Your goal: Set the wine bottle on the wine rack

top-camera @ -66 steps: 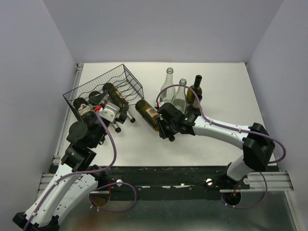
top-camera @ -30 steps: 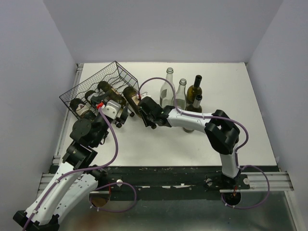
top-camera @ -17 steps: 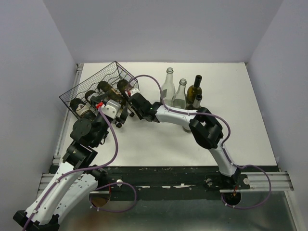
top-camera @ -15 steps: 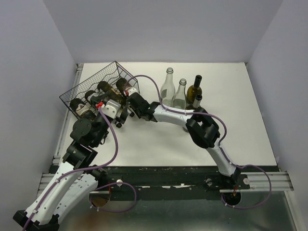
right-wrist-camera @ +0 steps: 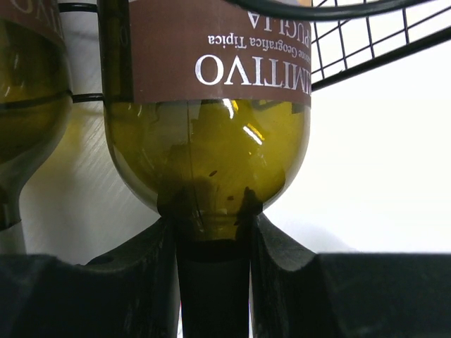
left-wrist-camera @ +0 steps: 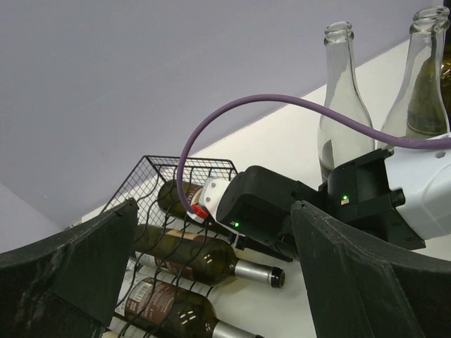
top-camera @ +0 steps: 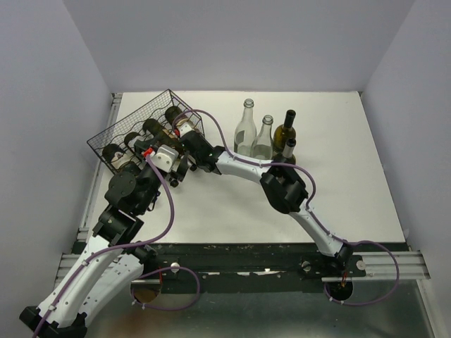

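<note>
R gripper clamped tight on neck of wine bottle. Bottle body lies in the wine rack, end slot nearest the standing bottles, wires over the label, neighbour bottle just beside it. L gripper wide open and empty at rack's near side; can't tell if it touches the wire. Est: insertion basically done. Left: let go of neck, back R arm out, confirm bottle sits in cradle w/o rolling. Standing bottles on table not racked.

Top view overhead; both wrist views close, facing shared wine rack.
</note>
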Controlling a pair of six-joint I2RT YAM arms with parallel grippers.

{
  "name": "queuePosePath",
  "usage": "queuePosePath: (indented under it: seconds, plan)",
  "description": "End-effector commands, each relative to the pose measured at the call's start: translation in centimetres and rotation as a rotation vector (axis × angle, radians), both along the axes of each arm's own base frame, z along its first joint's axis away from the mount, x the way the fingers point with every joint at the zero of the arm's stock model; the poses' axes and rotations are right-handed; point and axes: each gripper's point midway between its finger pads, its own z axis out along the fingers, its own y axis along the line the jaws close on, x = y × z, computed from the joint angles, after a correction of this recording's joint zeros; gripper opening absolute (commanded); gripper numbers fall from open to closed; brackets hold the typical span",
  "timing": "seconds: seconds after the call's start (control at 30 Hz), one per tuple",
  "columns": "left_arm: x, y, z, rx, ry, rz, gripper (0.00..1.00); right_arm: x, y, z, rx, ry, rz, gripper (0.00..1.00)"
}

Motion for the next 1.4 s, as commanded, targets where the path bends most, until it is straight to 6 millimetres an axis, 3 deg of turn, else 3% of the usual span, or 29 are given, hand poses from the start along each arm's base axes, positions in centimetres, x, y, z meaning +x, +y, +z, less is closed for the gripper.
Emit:
queuePosePath:
  seconds: [0.0, 0.3, 0.5, 0.6, 0.83, 1.1, 1.37]
  plan:
    - [-0.1, 0.2, -0.1, -0.014, 0.019, 0.012, 0.99, 3.1, 1.7, 5.7, 0.108, -0.189, -0.050, 0.15]
    - [0.0, 0.2, -0.2, -0.014, 0.023, 0.015, 0.99, 4.0, 2.2, 5.5, 0.078, -0.221, -0.046, 0.34]
    - [0.0, 0.2, 0.0, -0.015, 0.018, 0.015, 0.99, 4.2, 2.0, 5.3, 0.064, -0.228, -0.050, 0.58]
    - [0.0, 0.2, -0.1, -0.016, 0.020, 0.015, 0.99, 4.1, 1.9, 5.2, 0.065, -0.227, -0.050, 0.64]
    - [-0.1, 0.4, 0.0, -0.015, 0.013, 0.022, 0.99, 3.3, 1.4, 6.0, 0.089, -0.211, -0.054, 0.67]
    - [-0.3, 0.5, 0.6, -0.029, -0.002, 0.016, 0.99, 1.4, 0.1, 9.6, 0.163, -0.176, -0.055, 0.74]
    - [-0.7, 0.7, 1.1, -0.049, -0.018, 0.018, 0.99, -2.2, -1.1, 12.5, 0.238, -0.058, -0.005, 0.76]
